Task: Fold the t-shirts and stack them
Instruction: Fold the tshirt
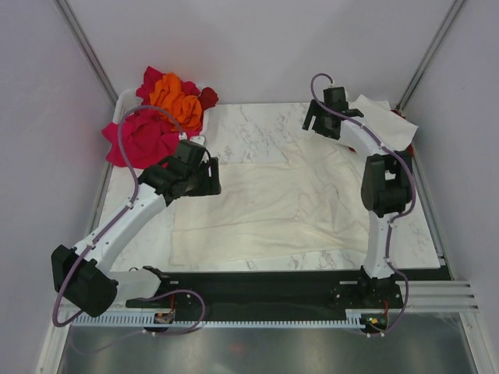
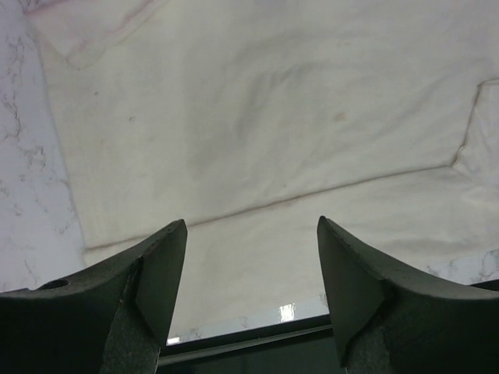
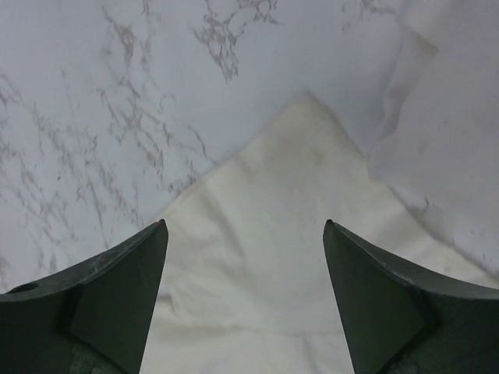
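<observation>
A cream t-shirt (image 1: 265,206) lies spread flat across the middle of the marble table (image 1: 249,125). My left gripper (image 1: 209,178) hovers over its left part, open and empty; in the left wrist view the open gripper (image 2: 251,226) looks down on the shirt (image 2: 257,117) and a fold line. My right gripper (image 1: 312,123) hangs over the shirt's far right corner. It is also open (image 3: 245,224), with that corner of the shirt (image 3: 273,257) below it and nothing between the fingers. A heap of magenta, orange and dark red t-shirts (image 1: 164,109) sits at the back left.
Another pale shirt (image 1: 382,121) lies crumpled at the back right, beside the right arm, and shows at the right edge (image 3: 444,117) of the right wrist view. Grey walls close in both sides. A black rail (image 1: 265,284) runs along the near edge.
</observation>
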`<control>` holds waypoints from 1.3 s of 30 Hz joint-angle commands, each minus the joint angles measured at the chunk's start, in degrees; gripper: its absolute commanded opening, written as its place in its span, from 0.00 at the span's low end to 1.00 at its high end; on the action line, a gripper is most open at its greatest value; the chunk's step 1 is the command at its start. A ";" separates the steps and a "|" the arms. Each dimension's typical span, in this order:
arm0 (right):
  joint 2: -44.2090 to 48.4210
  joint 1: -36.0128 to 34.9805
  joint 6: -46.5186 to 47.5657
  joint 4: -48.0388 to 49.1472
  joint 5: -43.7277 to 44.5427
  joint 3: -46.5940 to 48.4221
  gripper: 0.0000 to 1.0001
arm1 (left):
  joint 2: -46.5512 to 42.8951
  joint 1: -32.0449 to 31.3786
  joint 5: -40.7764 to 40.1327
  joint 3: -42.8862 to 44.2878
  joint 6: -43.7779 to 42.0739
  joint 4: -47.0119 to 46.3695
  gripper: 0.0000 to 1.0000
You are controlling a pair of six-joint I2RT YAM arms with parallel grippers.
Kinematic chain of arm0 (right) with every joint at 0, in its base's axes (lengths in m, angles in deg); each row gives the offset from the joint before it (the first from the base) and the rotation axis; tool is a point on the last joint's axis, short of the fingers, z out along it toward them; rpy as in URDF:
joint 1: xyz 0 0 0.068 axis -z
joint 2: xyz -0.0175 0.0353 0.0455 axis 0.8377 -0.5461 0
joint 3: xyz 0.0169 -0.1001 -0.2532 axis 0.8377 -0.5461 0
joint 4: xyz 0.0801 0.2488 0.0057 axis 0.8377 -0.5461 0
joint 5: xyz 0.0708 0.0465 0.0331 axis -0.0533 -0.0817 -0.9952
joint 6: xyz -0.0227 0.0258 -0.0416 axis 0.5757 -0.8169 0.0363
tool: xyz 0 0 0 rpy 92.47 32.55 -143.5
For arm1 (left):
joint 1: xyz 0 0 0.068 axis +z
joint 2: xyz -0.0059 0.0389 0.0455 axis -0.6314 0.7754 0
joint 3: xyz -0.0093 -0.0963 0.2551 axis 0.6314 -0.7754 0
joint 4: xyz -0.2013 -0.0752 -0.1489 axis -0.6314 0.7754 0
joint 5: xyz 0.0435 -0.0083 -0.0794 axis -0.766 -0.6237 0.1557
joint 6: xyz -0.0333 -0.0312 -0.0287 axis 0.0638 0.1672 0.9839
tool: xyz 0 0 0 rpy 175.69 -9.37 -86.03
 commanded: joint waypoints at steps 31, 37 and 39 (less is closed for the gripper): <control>-8.67 -1.99 3.06 0.98 3.41 6.81 0.00 | 23.54 19.30 -0.42 9.48 -0.64 -4.02 0.63; 7.24 -2.00 -0.89 8.28 0.67 -10.42 0.00 | 30.14 19.30 -4.46 11.77 0.86 -4.19 0.63; 12.08 -2.00 -1.51 10.48 -0.91 -14.05 0.00 | 31.98 19.30 -4.91 12.74 1.21 -4.28 0.63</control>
